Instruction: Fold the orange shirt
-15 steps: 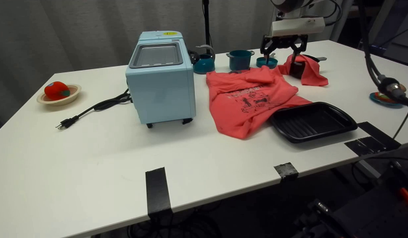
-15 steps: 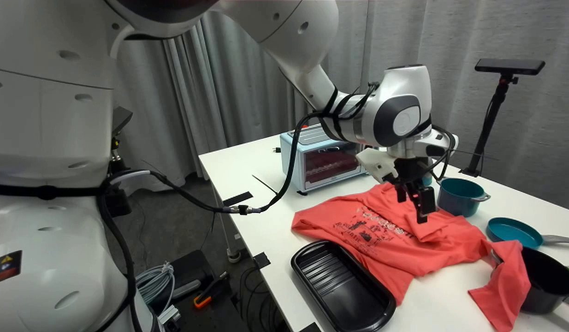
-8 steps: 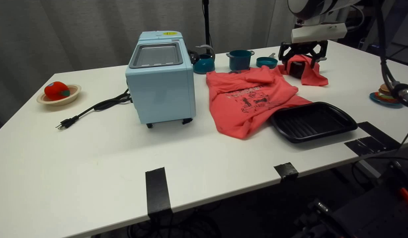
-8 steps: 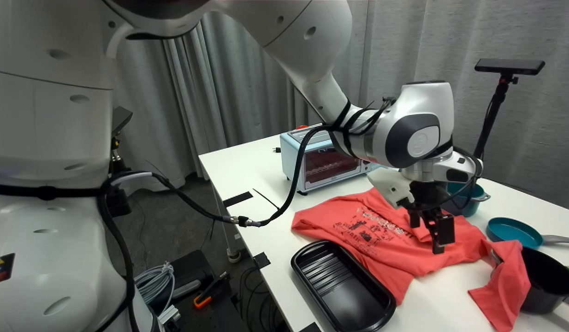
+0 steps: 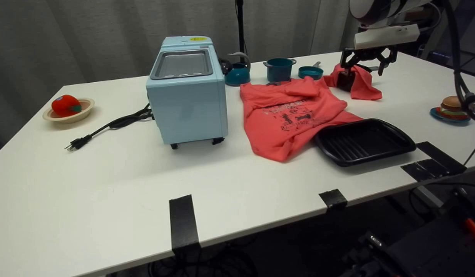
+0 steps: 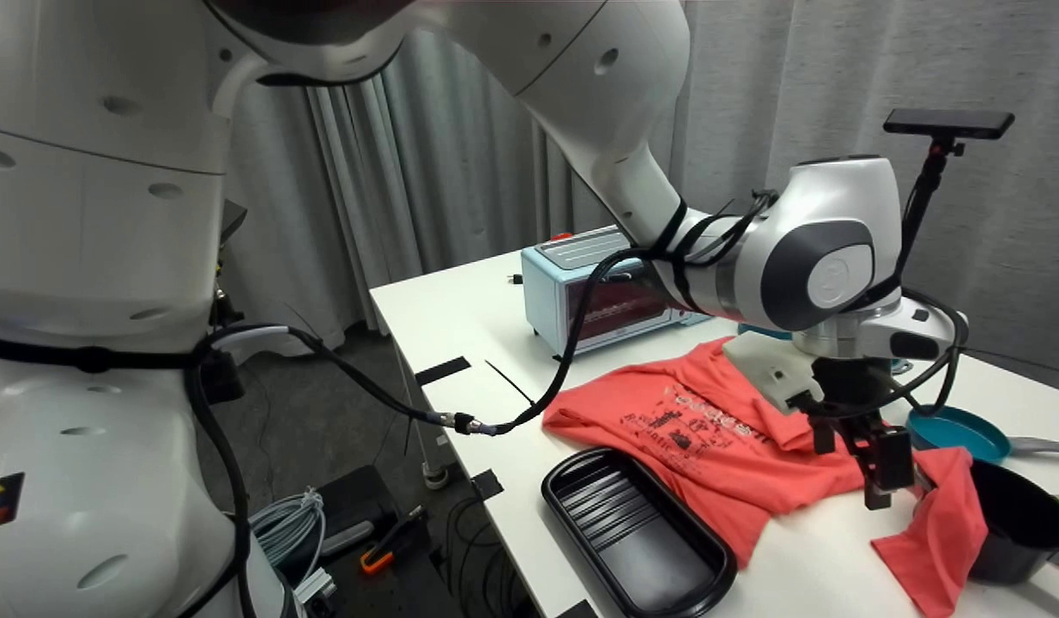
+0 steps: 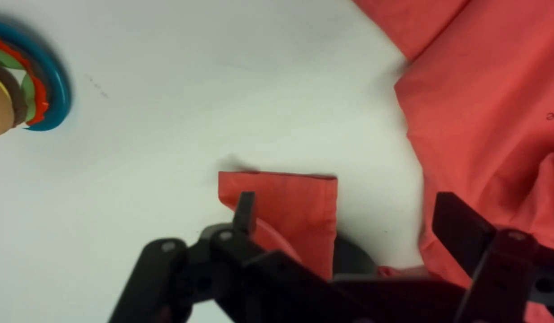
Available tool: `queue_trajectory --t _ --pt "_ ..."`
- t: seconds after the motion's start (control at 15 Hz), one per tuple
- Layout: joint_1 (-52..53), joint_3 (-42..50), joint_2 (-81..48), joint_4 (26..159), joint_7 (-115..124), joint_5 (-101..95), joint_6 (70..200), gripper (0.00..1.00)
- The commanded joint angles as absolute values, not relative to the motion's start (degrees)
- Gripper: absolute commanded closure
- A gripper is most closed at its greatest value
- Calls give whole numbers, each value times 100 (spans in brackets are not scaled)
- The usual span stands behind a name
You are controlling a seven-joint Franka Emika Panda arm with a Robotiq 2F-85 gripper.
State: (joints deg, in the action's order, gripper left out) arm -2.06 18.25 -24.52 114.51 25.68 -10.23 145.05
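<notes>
The orange-red shirt [image 5: 283,115] lies rumpled on the white table, its printed side up; it also shows in an exterior view [image 6: 710,429] and the wrist view [image 7: 492,112]. One sleeve [image 6: 941,524] is draped over the rim of a black pot [image 6: 1027,532]; its squared end [image 7: 295,206] shows in the wrist view. My gripper [image 5: 363,71] is open and empty, above the table near the draped sleeve, as seen also in an exterior view [image 6: 851,468]. In the wrist view my gripper [image 7: 344,204] has the sleeve near its left finger and the shirt body behind its right finger.
A black ridged tray [image 5: 366,142] touches the shirt's edge. A light blue toaster oven [image 5: 187,100] stands beside the shirt. A teal pot [image 5: 280,70], teal pan [image 6: 959,433] and kettle [image 5: 238,75] stand behind it. A toy burger on a blue plate [image 7: 57,89] lies off to one side.
My open gripper has moved to the right in both exterior views, from over the shirt body to near the draped sleeve and black pot. The shirt has not visibly moved.
</notes>
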Motion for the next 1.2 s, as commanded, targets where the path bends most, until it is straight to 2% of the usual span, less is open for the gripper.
queue_trajectory --t 0.0,1.13 --pt "-148 2044 -2843 10997 2959 -1322 14576 0" --pt "-245 1899 -3023 10877 2842 -1148 14623 0"
